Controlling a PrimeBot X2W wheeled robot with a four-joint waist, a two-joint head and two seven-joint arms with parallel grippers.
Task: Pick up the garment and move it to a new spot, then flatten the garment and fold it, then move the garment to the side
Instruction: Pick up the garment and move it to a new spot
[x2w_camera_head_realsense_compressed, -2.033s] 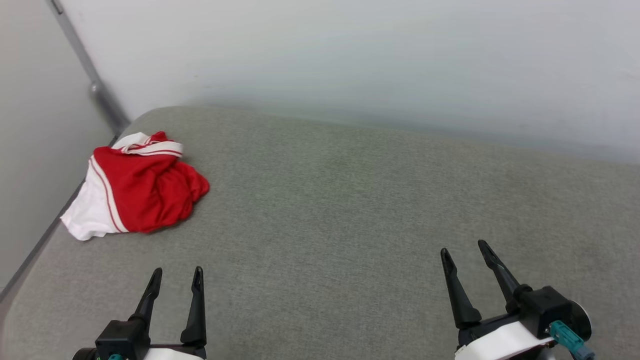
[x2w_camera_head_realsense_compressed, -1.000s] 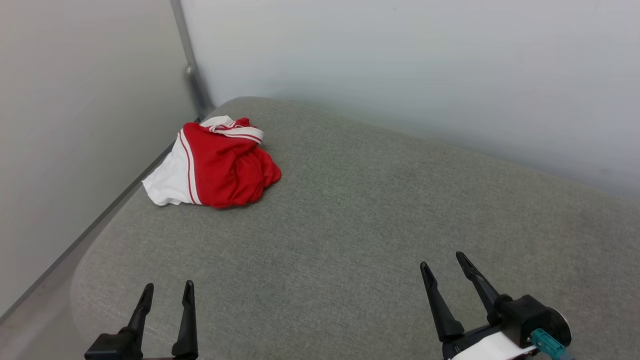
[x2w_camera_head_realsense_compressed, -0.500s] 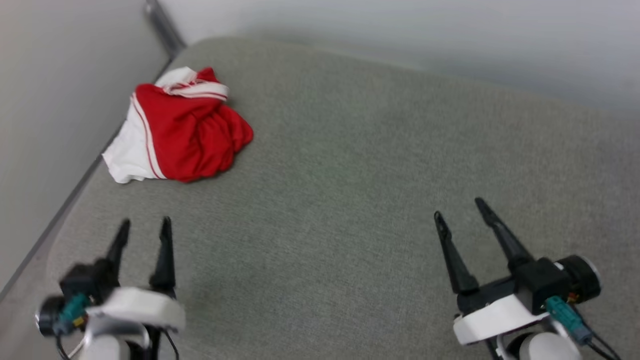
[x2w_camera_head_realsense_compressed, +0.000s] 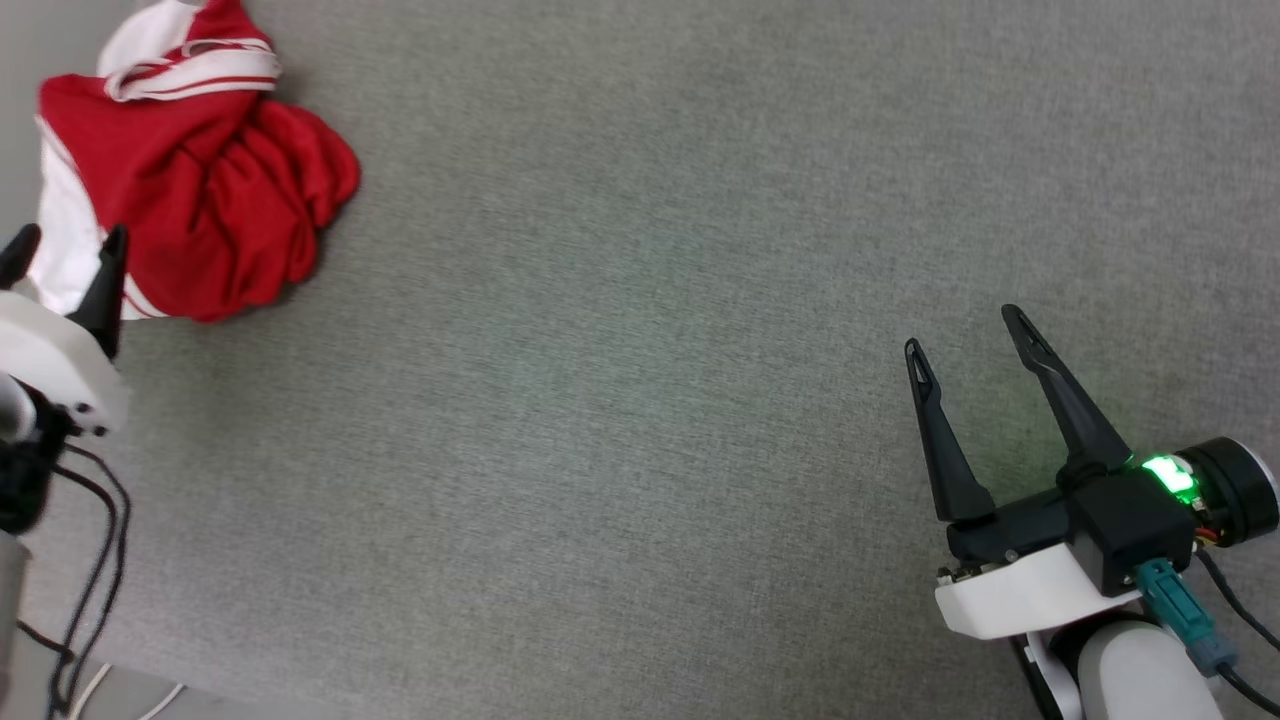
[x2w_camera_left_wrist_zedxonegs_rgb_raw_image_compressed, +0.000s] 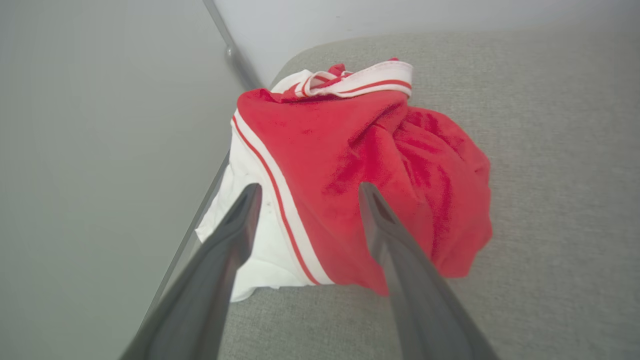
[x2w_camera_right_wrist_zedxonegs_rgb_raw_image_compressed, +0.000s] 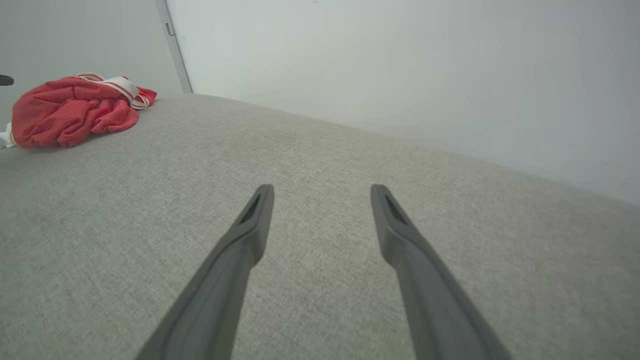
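In the head view the garment (x2w_camera_head_realsense_compressed: 200, 200), a crumpled red heap with white sleeve and striped trim, lies at the upper left of the frame on the grey bench (x2w_camera_head_realsense_compressed: 620, 400). The left hand (x2w_camera_head_realsense_compressed: 65, 245) sits at the left edge, its tips at the heap's near edge. The right hand (x2w_camera_head_realsense_compressed: 962, 332) is at the lower right, spread wide, empty, well apart from the garment.

In the left wrist view the fingers are splayed, framing white sleeve and red cloth; whether they touch it I cannot tell.

In the right wrist view the fingers are parted over bare fabric, and the garment lies far off at the upper left.

bare lab-like room: grey upholstered surface (x2w_camera_head_realsense_compressed: 640, 400) against plain pale walls (x2w_camera_right_wrist_zedxonegs_rgb_raw_image_compressed: 400, 75)
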